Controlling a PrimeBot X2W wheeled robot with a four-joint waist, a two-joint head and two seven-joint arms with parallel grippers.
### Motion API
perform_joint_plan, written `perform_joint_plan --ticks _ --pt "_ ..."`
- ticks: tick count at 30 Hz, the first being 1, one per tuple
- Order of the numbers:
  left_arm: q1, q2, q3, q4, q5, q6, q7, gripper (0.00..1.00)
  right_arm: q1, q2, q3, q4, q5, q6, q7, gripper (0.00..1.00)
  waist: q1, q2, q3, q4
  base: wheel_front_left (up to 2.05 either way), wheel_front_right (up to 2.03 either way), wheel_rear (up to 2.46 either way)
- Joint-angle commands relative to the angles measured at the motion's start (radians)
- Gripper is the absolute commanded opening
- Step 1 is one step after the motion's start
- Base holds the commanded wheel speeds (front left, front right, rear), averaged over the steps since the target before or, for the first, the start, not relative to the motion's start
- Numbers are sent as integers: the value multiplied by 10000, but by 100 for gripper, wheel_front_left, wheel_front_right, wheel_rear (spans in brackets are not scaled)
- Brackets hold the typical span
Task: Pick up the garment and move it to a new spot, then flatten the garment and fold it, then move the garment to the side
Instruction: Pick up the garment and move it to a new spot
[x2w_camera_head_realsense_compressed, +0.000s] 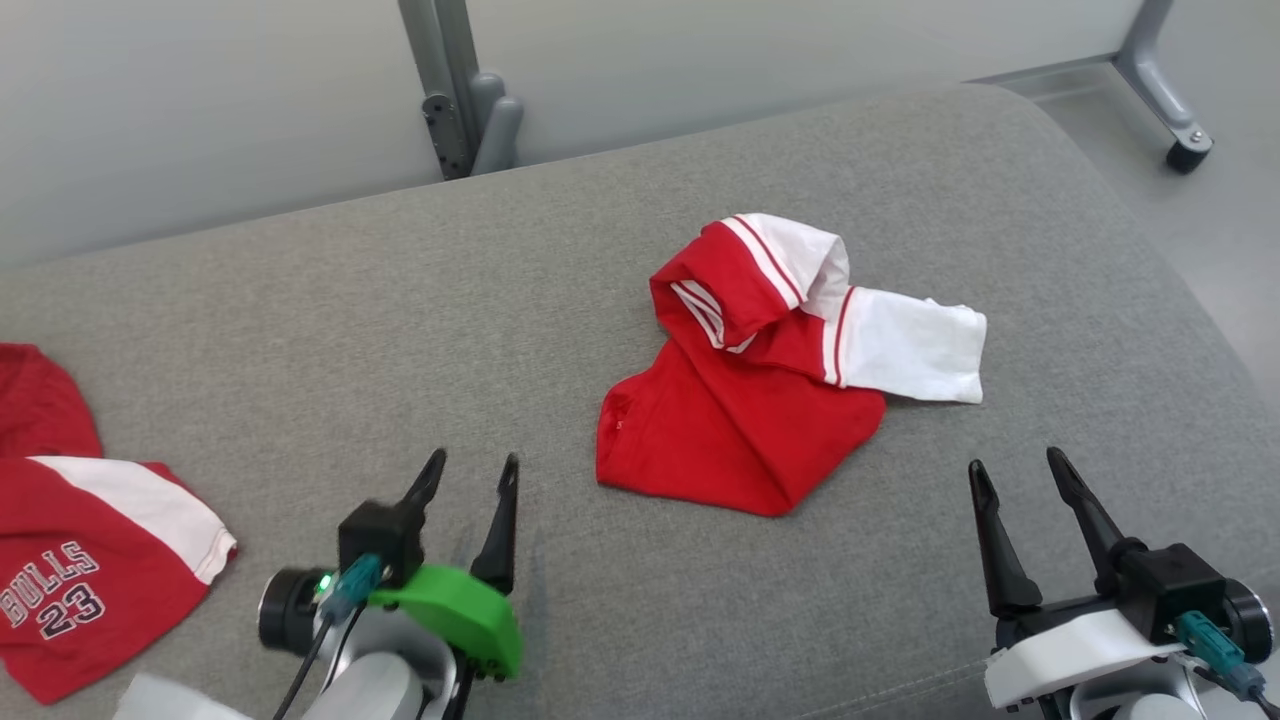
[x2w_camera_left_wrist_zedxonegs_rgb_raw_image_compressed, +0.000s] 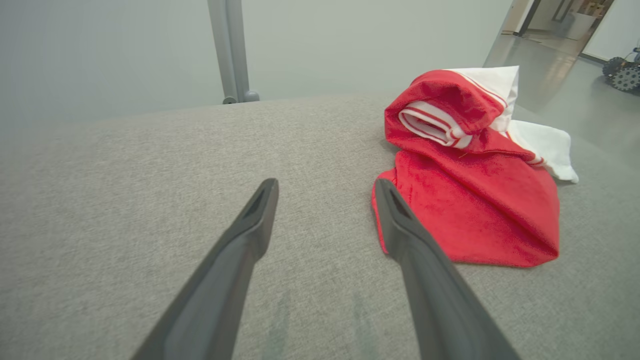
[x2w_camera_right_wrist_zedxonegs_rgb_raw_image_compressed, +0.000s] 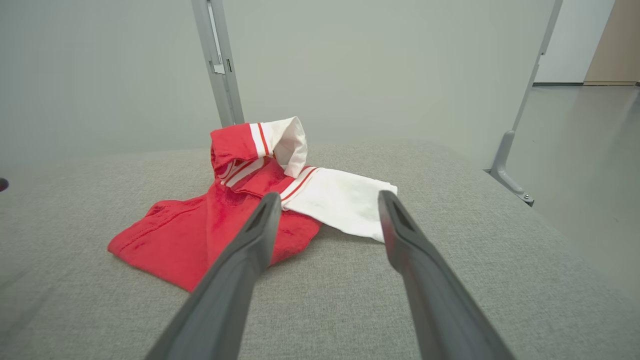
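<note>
The garment (x2w_camera_head_realsense_compressed: 750, 420) (x2w_camera_left_wrist_zedxonegs_rgb_raw_image_compressed: 475, 210) (x2w_camera_right_wrist_zedxonegs_rgb_raw_image_compressed: 180, 235), a crumpled red and white top, lies right of centre on the grey padded surface (x2w_camera_head_realsense_compressed: 400, 330), with its white sleeve reaching toward the rounded right edge. Beyond that edge is the floor (x2w_camera_head_realsense_compressed: 1235, 260). The left gripper (x2w_camera_head_realsense_compressed: 474, 458) hangs near the front edge, jaws spread wide and empty, apart from the garment's red lower corner. The right gripper (x2w_camera_head_realsense_compressed: 1015, 460) is likewise spread and empty, in front of the white sleeve without touching it. A broad bare stretch separates the garment from a second red garment (x2w_camera_head_realsense_compressed: 90, 560), lettered BULLS 23, at the left edge. More bare cloth runs back to a metal post (x2w_camera_head_realsense_compressed: 460, 90).
</note>
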Motion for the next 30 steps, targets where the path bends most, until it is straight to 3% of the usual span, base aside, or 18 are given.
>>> perform_joint_plan --ticks 1,5,10,21,30 --pt "767 151 548 -509 426 124 -4 100 208 -70 -150 -108 -109 -7 -34 100 0 0 -342 495 0 0 0" --pt "2216 196 1898 -1397 1328 -19 -4 100 469 -138 -360 -228 -159 -7 -34 100 0 0 -440 870 0 0 0" --pt "3324 -127 3279 -1990 2365 -507 -6 100 624 -257 -550 -224 -205 -7 -34 100 0 0 -548 1310 0 0 0" --pt "4120 -990 5269 -2108 3701 -1777 -7 100 687 -474 -753 184 -288 -7 -34 100 0 0 -686 1841 0 0 0" --pt "4348 -1560 6307 -2046 4346 -2460 -7 100 412 -579 -217 658 -161 -7 -34 100 0 0 -869 1906 0 0 0"
